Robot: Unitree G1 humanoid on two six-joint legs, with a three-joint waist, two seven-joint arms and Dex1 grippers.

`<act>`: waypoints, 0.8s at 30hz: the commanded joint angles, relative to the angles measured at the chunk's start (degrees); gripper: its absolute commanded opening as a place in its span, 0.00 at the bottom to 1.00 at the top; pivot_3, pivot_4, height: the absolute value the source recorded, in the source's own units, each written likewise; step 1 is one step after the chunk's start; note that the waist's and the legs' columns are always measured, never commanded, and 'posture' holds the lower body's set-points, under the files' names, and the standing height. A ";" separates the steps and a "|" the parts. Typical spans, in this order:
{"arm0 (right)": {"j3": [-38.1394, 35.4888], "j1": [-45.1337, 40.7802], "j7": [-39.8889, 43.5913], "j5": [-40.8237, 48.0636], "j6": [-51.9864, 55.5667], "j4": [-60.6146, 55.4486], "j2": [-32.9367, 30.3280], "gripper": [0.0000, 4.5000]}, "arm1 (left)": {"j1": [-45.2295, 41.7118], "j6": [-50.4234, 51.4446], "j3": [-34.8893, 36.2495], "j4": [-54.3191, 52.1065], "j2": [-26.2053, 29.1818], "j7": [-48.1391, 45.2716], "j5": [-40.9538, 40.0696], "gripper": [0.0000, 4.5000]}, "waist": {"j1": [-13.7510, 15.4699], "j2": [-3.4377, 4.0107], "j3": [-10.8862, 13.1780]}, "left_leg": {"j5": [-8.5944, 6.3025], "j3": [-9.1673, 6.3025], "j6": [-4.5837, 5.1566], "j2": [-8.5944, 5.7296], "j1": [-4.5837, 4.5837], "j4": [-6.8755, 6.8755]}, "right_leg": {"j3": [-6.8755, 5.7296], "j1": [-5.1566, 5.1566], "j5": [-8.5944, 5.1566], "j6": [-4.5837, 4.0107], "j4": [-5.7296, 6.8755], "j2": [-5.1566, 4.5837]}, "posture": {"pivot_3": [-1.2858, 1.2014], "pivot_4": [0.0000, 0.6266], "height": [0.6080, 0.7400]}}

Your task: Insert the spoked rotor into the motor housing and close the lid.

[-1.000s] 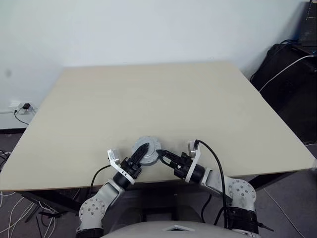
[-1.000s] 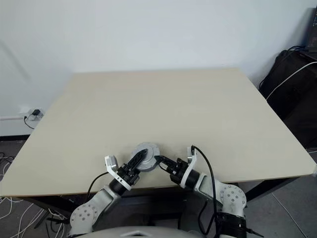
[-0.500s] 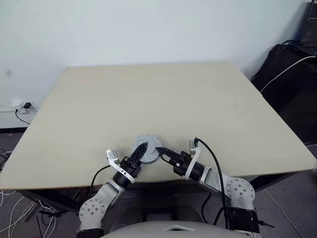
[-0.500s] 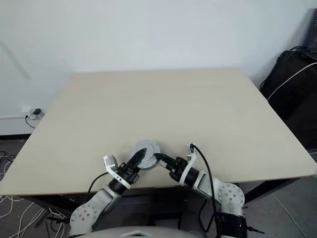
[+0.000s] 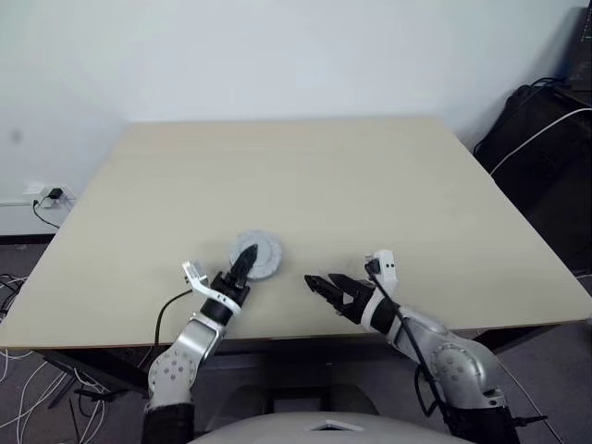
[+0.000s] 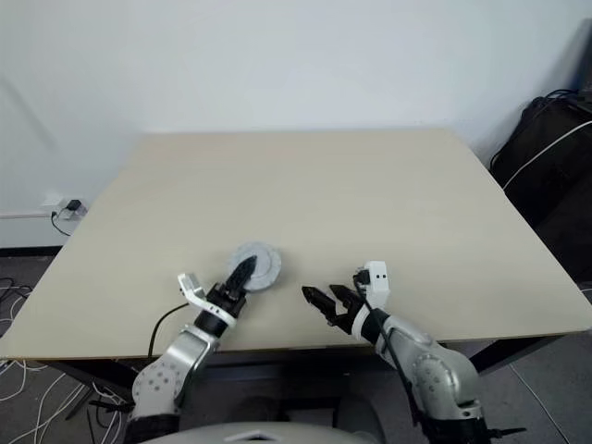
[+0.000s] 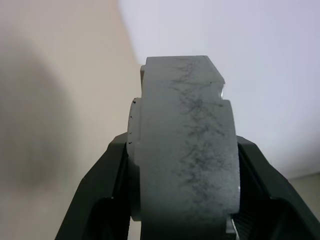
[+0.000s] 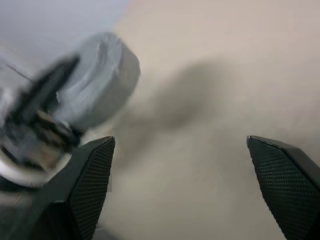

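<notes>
A pale desk [image 5: 305,176] against a white wall. Near its front edge, the left hand [image 5: 242,262] grips a round grey assembly, the lid [image 5: 255,253] on top, by its two faces. The right hand [image 5: 319,282] hangs apart to its right, fingers spread wide and empty. Past both hands the desk lies bare. A dark bag [image 5: 541,139] with a white cable sits off the right edge; a wall socket [image 5: 42,196] lies left.

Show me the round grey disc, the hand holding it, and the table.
Round grey disc [image 5: 262,252]: left eye view, top face.
Left end effector [image 5: 243,260]: left eye view, between fingertips.
Table [image 5: 305,176]: left eye view, bare top.
</notes>
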 commanded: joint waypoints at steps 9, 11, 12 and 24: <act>7.46 2.52 -2.69 -27.22 -31.63 9.61 1.37 1.00 | -20.13 -11.05 5.22 18.91 -2.55 2.38 9.97 0.47 | 0.55 -0.36 -0.02 | 0.11 0.04 -0.07 0.02 0.01 0.03 | 0.14 0.00 0.27 -0.31 0.01 0.36 | 0.52 0.00 1.00; 6.98 2.81 -2.69 -27.61 -32.34 10.24 2.07 1.00 | -23.65 -12.95 6.71 24.05 -2.77 2.94 11.72 0.47 | 0.70 -0.43 0.00 | 0.12 0.02 -0.08 0.04 0.01 0.06 | 0.17 0.01 0.29 -0.28 0.00 0.50 | 0.52 0.00 1.00; 6.84 2.90 -2.61 -27.83 -32.73 10.51 2.27 1.00 | -25.21 -13.49 7.54 26.29 -2.85 3.01 12.30 0.47 | 0.73 -0.46 0.00 | 0.12 0.02 -0.08 0.04 0.01 0.07 | 0.17 0.01 0.30 -0.28 0.00 0.51 | 0.52 0.00 1.00; 5.30 3.13 -2.14 -29.97 -35.04 12.85 4.06 1.00 | -43.00 -22.06 16.79 53.65 0.57 4.78 18.88 0.47 | 0.40 -0.56 0.07 | 0.15 0.02 -0.08 0.06 -0.01 0.04 | 0.23 0.00 0.31 -0.30 0.05 0.57 | 0.52 0.00 1.00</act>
